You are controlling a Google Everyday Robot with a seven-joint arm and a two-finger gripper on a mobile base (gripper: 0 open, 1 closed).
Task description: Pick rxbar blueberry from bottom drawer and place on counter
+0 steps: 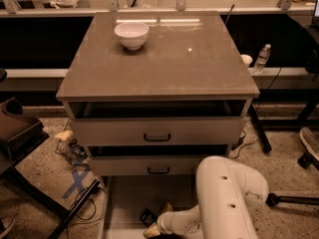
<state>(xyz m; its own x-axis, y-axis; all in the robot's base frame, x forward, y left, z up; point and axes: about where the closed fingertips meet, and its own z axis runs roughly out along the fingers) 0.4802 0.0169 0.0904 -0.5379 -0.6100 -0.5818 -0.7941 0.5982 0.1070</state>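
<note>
The bottom drawer (130,198) is pulled out at the foot of the cabinet, a pale tray with low sides. The rxbar blueberry (147,217), a small dark bar, lies on its floor near the front. My gripper (153,228) reaches in from the right on the white arm (224,198), low in the drawer and right beside the bar, at the frame's bottom edge. The counter (159,59) is the grey-brown glossy top above the drawers.
A white bowl (131,35) stands at the counter's back left. Two upper drawers with black handles (157,137) sit slightly open above the bottom one. A dark chair (17,133) stands at left, cables on the floor, a water bottle (261,59) at right.
</note>
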